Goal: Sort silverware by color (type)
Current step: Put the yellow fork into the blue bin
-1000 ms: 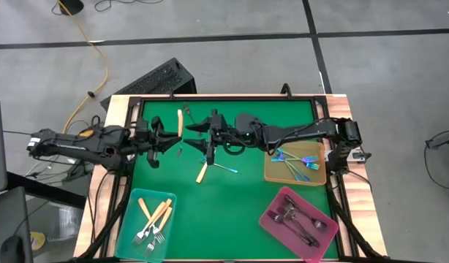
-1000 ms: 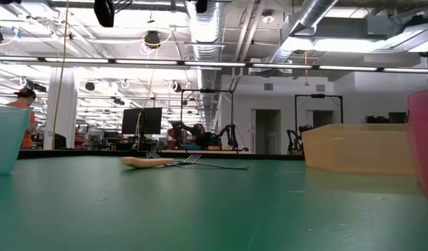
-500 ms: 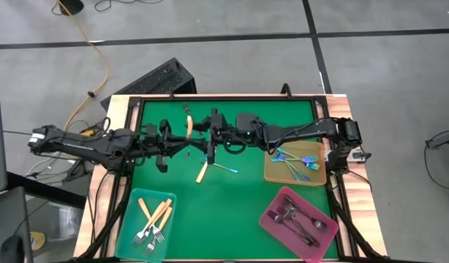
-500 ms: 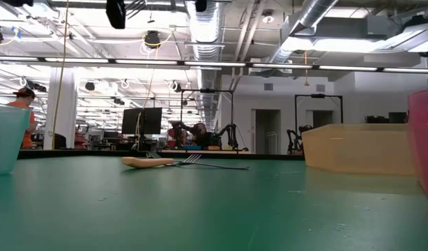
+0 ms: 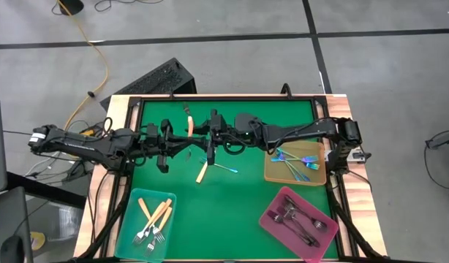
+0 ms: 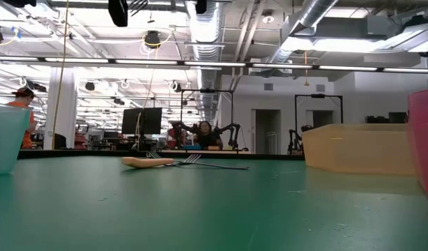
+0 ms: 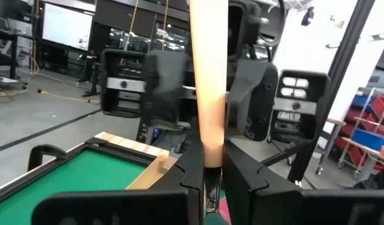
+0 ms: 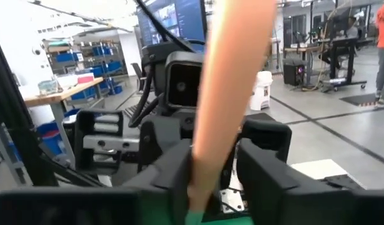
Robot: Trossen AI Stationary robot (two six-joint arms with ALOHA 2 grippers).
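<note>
Two forks remain on the green mat (image 5: 232, 197): a cream-handled fork (image 5: 202, 172) and an iridescent fork (image 5: 224, 169). Teal tray (image 5: 129, 232), tan tray (image 5: 273, 172) and pink tray (image 5: 270, 220) already hold sorted forks. Left gripper (image 5: 186, 135) pinches and right gripper (image 5: 192, 129) closes on a cream fork (image 5: 188, 123) held above the mat's far part, mid-handover by appearance. No legible writing is visible

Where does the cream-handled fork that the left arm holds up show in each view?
High view: cream-handled fork mid-table, between the arms.
Low view: tines at the top edge, left of centre.
Left wrist view: upright, centre.
Right wrist view: tilted, centre.
Shared landmark: green mat.
</note>
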